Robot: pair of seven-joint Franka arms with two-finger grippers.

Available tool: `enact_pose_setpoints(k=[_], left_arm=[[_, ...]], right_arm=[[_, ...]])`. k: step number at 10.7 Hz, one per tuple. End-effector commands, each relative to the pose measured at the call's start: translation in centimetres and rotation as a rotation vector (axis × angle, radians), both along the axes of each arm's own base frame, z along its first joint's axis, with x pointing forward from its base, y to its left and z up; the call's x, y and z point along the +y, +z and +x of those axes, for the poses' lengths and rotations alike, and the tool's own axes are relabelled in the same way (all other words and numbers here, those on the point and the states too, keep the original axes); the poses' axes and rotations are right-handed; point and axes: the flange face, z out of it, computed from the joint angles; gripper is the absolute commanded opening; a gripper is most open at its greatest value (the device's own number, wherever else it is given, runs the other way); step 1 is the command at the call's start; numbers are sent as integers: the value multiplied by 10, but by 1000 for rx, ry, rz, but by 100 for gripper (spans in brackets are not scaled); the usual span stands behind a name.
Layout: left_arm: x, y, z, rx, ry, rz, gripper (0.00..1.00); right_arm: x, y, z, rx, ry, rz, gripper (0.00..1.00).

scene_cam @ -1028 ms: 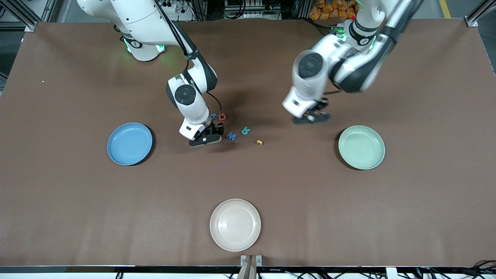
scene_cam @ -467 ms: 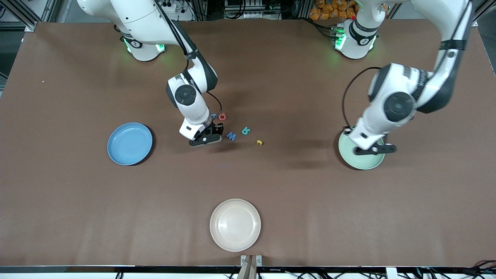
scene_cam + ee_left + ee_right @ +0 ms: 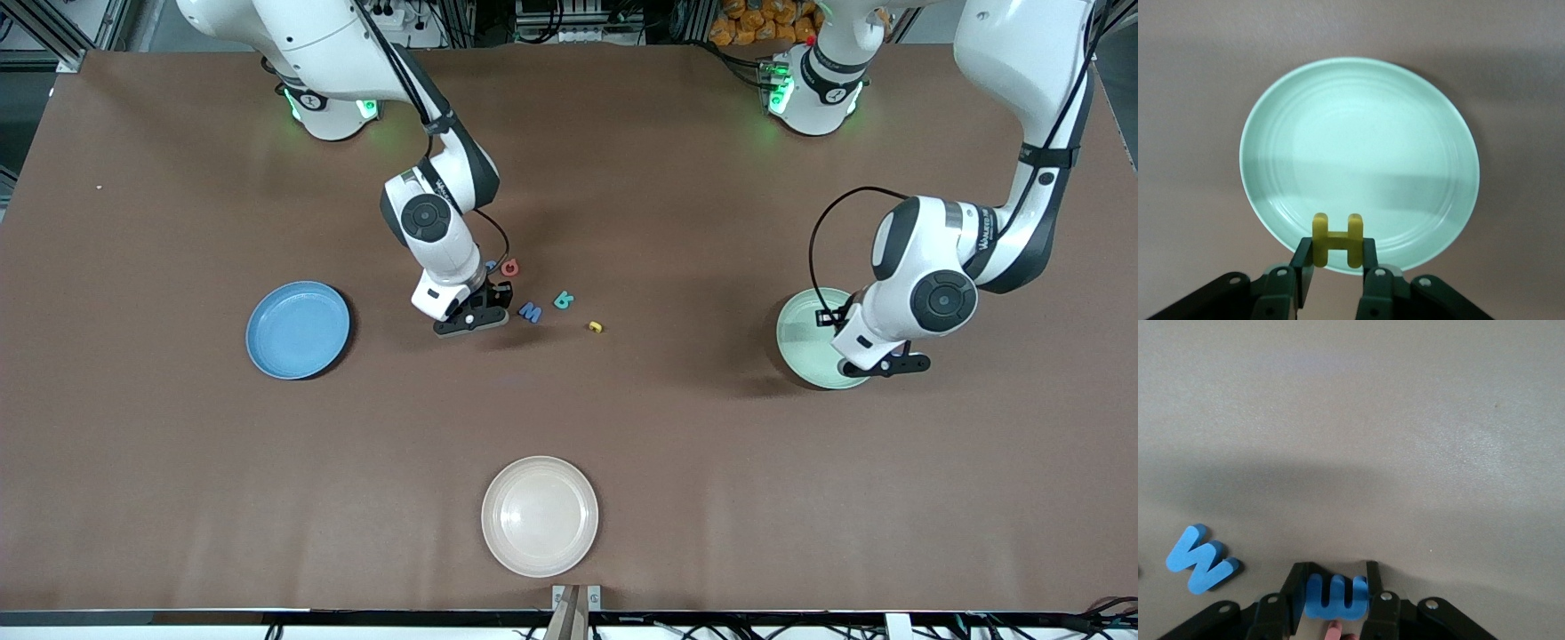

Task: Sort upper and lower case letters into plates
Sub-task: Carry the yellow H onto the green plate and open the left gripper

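The left pincer (image 3: 1337, 267), over the mint green plate (image 3: 805, 342), is clenched on a yellow H (image 3: 1336, 239). The right pincer (image 3: 1335, 597), down on the brown surface (image 3: 622, 444), grips a blue letter (image 3: 1336, 595). Four more letters lie loose beside it: a blue M (image 3: 531, 312), one red (image 3: 509, 267), one teal (image 3: 564, 300), one yellow (image 3: 595, 327). The blue plate (image 3: 298, 330) sits toward the right arm's end, the cream plate (image 3: 540, 516) nearest the camera.

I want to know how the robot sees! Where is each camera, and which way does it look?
Front view: high across the table, facing both arms, the blue plate and cream plate.
Left wrist view: on the left arm, looking down at the mint green plate; left gripper holds a yellow H.
Right wrist view: right gripper around a blue letter.
Shared: the mint plate, blue M.
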Motion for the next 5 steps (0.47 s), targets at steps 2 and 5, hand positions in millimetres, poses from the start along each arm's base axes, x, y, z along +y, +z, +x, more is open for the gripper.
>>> enact_pose_setpoints(k=[2,5], left_arm=[[-7,23,16,-41,-65,-27,100],[-7,72,24,-99,-61,-28,100]], right_arm=[[-9,19,29,52,-42,-18,31],[-38,58,77,212,-45,-72,30]])
